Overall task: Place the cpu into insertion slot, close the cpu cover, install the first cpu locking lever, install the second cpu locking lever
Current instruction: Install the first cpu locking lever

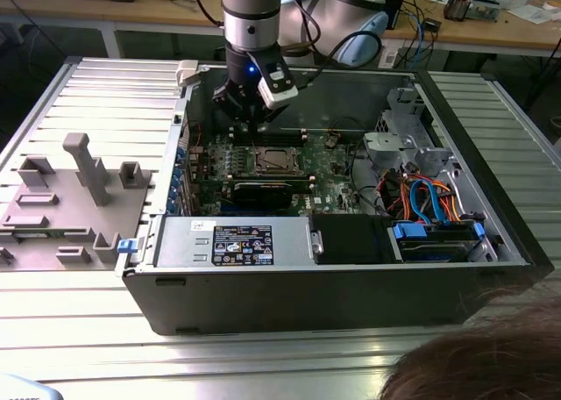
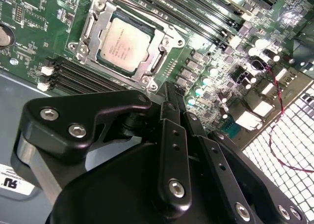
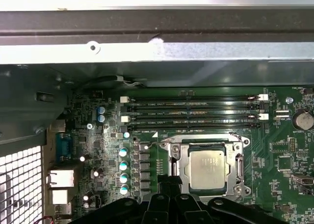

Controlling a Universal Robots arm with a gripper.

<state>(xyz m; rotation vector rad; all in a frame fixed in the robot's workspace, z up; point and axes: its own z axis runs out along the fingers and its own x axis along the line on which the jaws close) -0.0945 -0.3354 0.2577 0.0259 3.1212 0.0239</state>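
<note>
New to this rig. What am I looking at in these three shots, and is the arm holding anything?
A robot arm reaches into an open computer case lying on a slatted metal table. The exterior view looks on from outside; both wrist views ride on the arm, looking past its black gripper at the green motherboard. The cpu already sits in its socket, framed by the silvery cpu cover. The gripper hovers beside the socket; nothing shows between its fingers. A grey fixture lies on the exterior view's left.

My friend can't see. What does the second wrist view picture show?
The cpu sits in its socket on a green motherboard, with the cpu cover framing it. The black gripper is close by, near the socket's edge, holding nothing.
</note>
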